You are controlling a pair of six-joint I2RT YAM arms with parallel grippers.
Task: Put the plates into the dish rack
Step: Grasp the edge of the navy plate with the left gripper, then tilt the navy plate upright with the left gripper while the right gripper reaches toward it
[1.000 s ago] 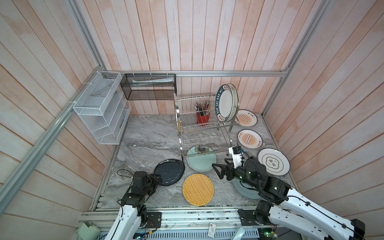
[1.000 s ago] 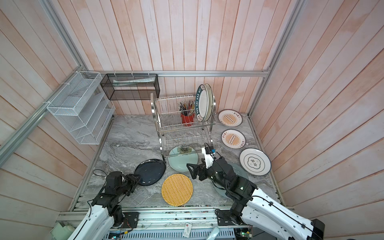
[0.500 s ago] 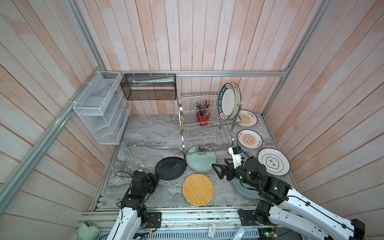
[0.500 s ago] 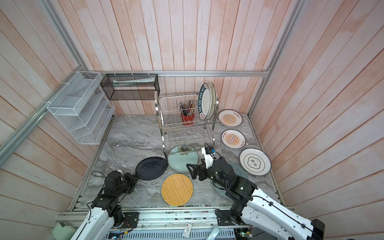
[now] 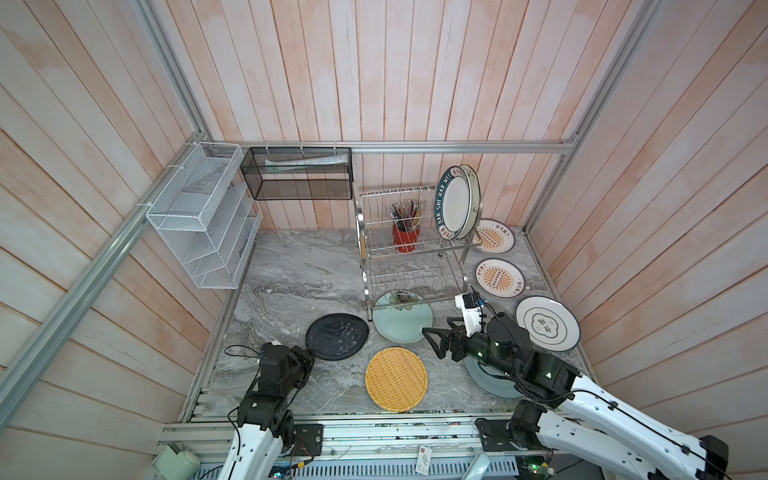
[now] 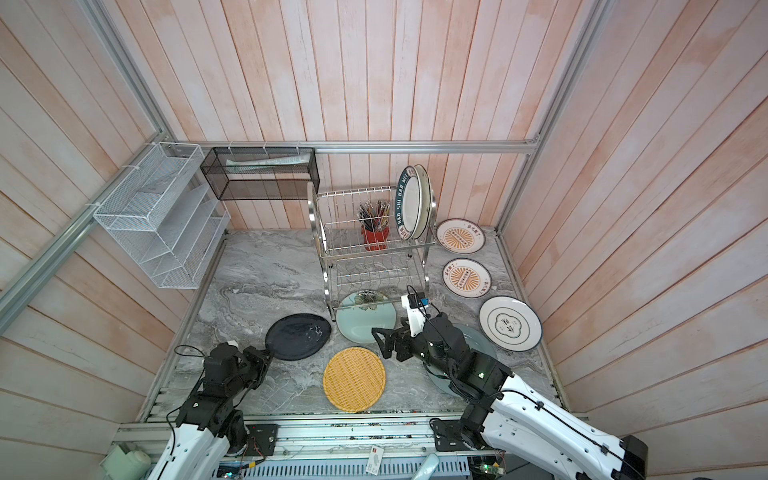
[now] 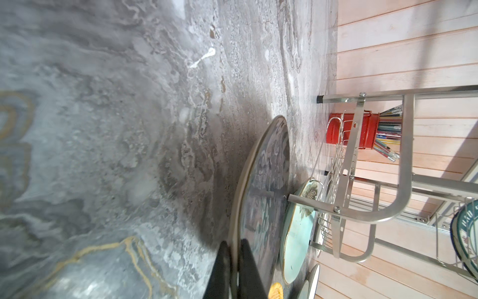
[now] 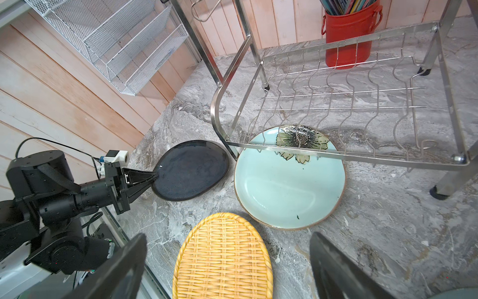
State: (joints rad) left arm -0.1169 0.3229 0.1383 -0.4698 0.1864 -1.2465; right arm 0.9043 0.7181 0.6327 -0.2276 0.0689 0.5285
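Currently, the left gripper (image 8: 155,177) is pinching the near rim of the glossy black round plate (image 5: 337,336), its jaws pressed together on that rim; this plate is lying on the grey marble bench (image 5: 291,270), just beside the front left leg of the two-tier steel wire dish rack (image 5: 409,249); the right gripper (image 5: 435,343) is hovering with its jaws spread wide, gripping nothing, near the mint flowered plate (image 5: 402,322) and the yellow woven plate (image 5: 396,379); the mint flowered plate is lying partly under the rack's lower tier; two white plates with green rims (image 5: 457,208) are standing upright in the upper tier, beside the red utensil cup (image 5: 404,239); the grey-blue plate (image 5: 494,384) is lying beneath the right arm; two orange-sunburst plates (image 5: 498,277) and one dark-emblem plate (image 5: 547,328) are lying flat to the right of the rack.
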